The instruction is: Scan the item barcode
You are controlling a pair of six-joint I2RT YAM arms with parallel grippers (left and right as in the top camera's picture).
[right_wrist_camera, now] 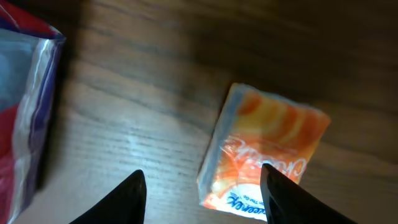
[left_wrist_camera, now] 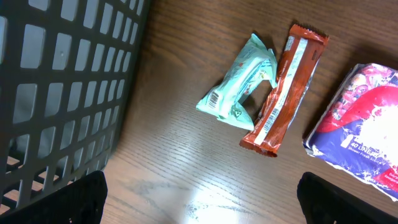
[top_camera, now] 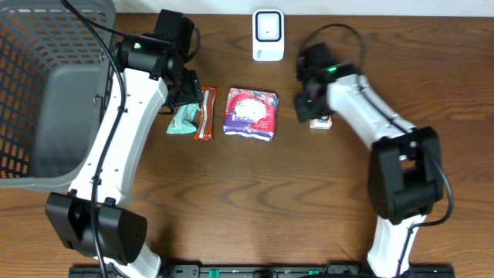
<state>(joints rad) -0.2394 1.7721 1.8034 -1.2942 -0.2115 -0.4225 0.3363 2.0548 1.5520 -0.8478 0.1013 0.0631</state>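
Note:
A white barcode scanner (top_camera: 268, 35) stands at the back of the table. A small orange packet (right_wrist_camera: 264, 155) lies flat on the wood, also seen from overhead as the orange packet (top_camera: 321, 122). My right gripper (right_wrist_camera: 202, 186) hovers just over it, open; the packet's lower edge sits between the fingers, close to the right one and apart from the left. My left gripper (left_wrist_camera: 202, 199) is open wide above bare wood, holding nothing. Ahead of it lie a teal packet (left_wrist_camera: 239, 87) and a red-brown bar (left_wrist_camera: 286, 90).
A purple and red pack (top_camera: 251, 113) lies mid-table between the two arms, with its edge (right_wrist_camera: 25, 93) left of the right gripper. A grey mesh basket (top_camera: 46, 93) fills the left side, its wall (left_wrist_camera: 56, 93) close beside the left gripper.

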